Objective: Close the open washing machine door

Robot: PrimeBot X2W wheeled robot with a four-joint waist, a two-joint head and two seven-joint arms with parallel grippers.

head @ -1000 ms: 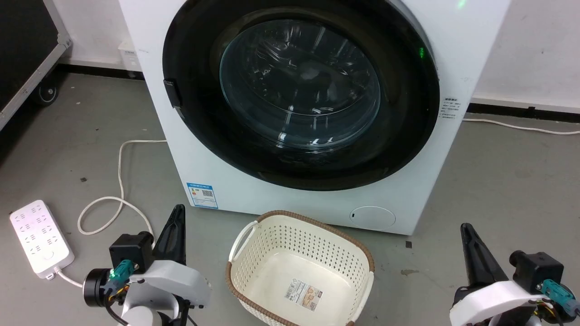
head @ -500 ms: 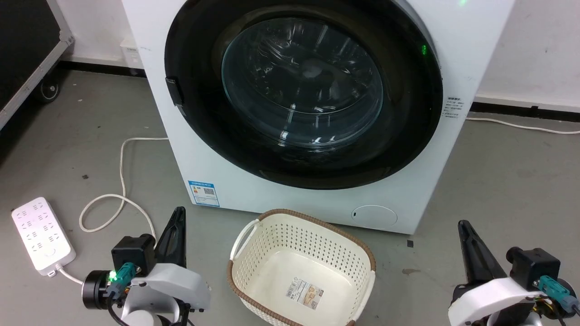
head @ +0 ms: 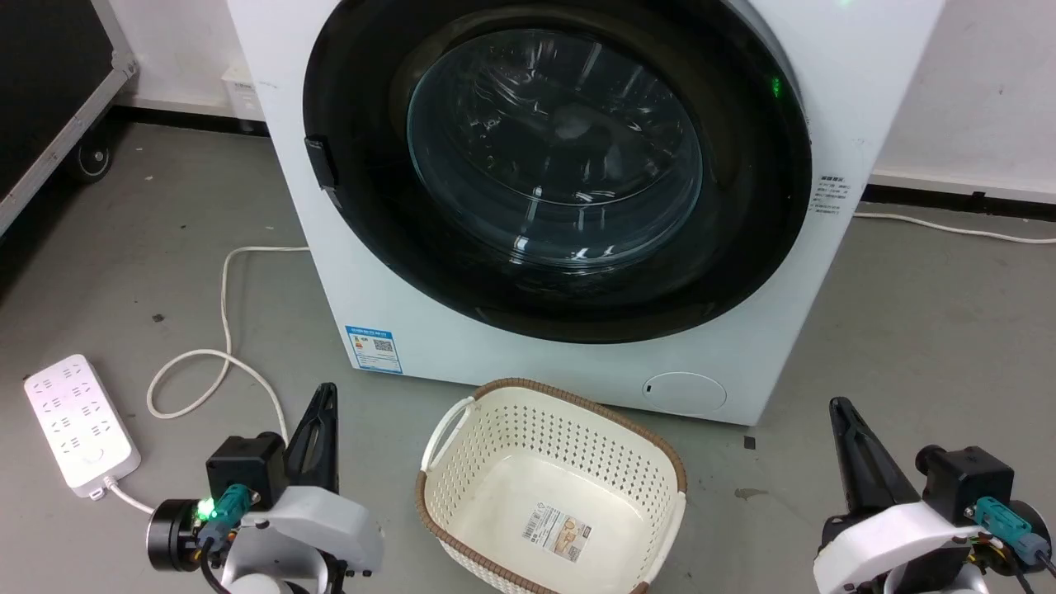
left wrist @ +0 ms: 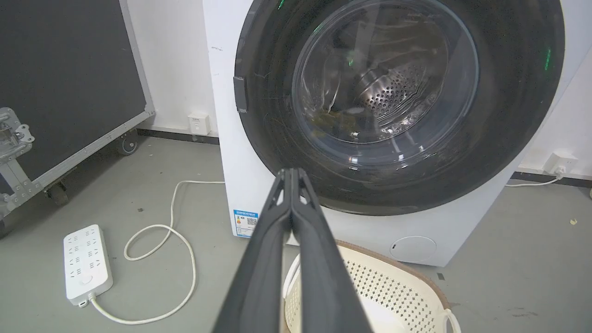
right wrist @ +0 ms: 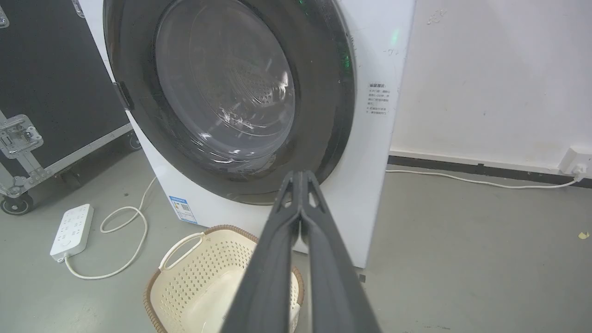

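1. the left claw [head: 327, 389] is hanging low at the robot's left, above the grey floor [head: 924, 330]. its two dark fingers are pressed together tip to tip and are gripping nothing. in the left wrist view the joined tips [left wrist: 291, 172] are showing in front of the door's lower rim.
2. the right claw [head: 835, 404] is hanging low at the robot's right, its fingers likewise squeezed narrow and empty. in the right wrist view they are meeting in a single point [right wrist: 300, 174].
3. between the two claws a cream basket [head: 569, 394] with a brown rim is sitting on the floor, just in front of the washing machine [head: 462, 355]. a paper label [head: 558, 530] is lying on its bottom.
4. the washing machine door [head: 557, 157] is lying flat against the machine's white front, well apart from both claws. its wide black rim is ringing the glass bowl, and a small dark catch [head: 320, 162] is sitting at its left edge. the steel drum is showing through the glass in the left wrist view.
5. a blue sticker [head: 373, 349] is sitting below the door at the machine's lower left, and a round flap [head: 685, 393] at its lower right.
6. a white power strip [head: 78, 425] is lying on the floor beyond the left claw, with a white cord [head: 223, 330] looping toward the machine. a black case on wheels [head: 49, 91] is standing farther left by the wall.
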